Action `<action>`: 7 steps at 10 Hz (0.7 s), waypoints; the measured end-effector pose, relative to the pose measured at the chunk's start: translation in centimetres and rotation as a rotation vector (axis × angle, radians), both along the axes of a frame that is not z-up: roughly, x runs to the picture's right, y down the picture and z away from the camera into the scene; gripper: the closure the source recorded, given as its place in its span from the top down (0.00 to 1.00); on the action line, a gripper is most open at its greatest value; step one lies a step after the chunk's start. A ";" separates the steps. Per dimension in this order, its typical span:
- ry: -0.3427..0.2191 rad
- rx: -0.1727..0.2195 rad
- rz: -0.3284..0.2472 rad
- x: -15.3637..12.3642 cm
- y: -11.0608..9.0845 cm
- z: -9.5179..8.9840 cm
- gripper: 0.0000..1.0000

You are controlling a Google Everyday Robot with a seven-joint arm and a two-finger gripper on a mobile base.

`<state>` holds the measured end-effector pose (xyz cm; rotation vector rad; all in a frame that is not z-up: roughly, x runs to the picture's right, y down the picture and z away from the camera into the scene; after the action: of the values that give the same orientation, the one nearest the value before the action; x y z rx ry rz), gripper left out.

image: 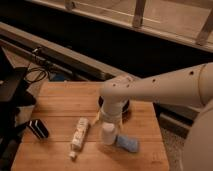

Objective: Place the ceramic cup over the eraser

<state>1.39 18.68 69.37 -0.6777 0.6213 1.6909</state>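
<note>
The big white arm [165, 87] comes in from the right side and bends down over the bench [65, 100]. Its last part points almost straight down, a little way in from the right edge and nearer the front edge than the back.

The black bowl [126, 107] sits just behind that bend, mostly hidden by the arm. The long white tube [79, 134] lies near the middle of the front edge, pointing toward the front. The blue pad [128, 144] lies near the front right corner, just beside the cup.

The ceramic cup [108, 134] stands upright between the tube and the pad. The eraser [38, 128] is well apart from it, close to the left edge.

The gripper [109, 120] is still behind the cup and well above the bench, not touching the cup. The view is dim there, but the gripper is open and does not have hold of the cup.

I think the step now is to get a good hold on the cup. To do it well, the grip should be firm and the cup should go straight up first. The tube lies in the way, so the cup should go high over it. Then it should stop right above the eraser and come down slowly.
</note>
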 end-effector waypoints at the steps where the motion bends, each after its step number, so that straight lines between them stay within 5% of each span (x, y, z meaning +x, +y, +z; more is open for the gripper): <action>1: 0.015 -0.003 -0.006 0.2 0.1 1.2 0.80; 7: 0.025 -0.056 0.013 0.6 1.2 4.5 0.80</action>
<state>1.98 19.90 73.86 -0.7028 0.6852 1.7017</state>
